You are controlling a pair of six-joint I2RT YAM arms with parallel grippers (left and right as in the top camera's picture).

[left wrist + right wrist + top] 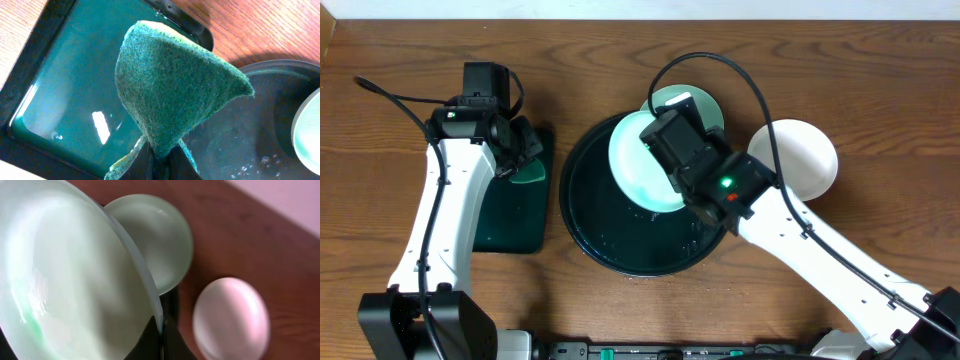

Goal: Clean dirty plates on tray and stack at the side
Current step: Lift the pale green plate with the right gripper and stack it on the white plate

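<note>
My right gripper point(665, 150) is shut on the rim of a pale turquoise plate point(638, 168), holding it tilted above the round black tray point(582, 215); in the right wrist view the plate point(70, 280) shows a faint green smear at its lower left. A second turquoise plate point(705, 108) lies at the tray's back edge, also in the right wrist view point(155, 240). The white plate point(805, 160) lies on the table right of the tray, also in the right wrist view point(232, 317). My left gripper point(162, 160) is shut on a green scouring sponge point(175, 85), above the rectangular green tray.
The rectangular dark-green tray point(510, 215) holds water and sits left of the black tray; it also shows in the left wrist view point(65, 90). Water drops lie on the black tray's floor point(250, 150). Cables loop above the table by the arms.
</note>
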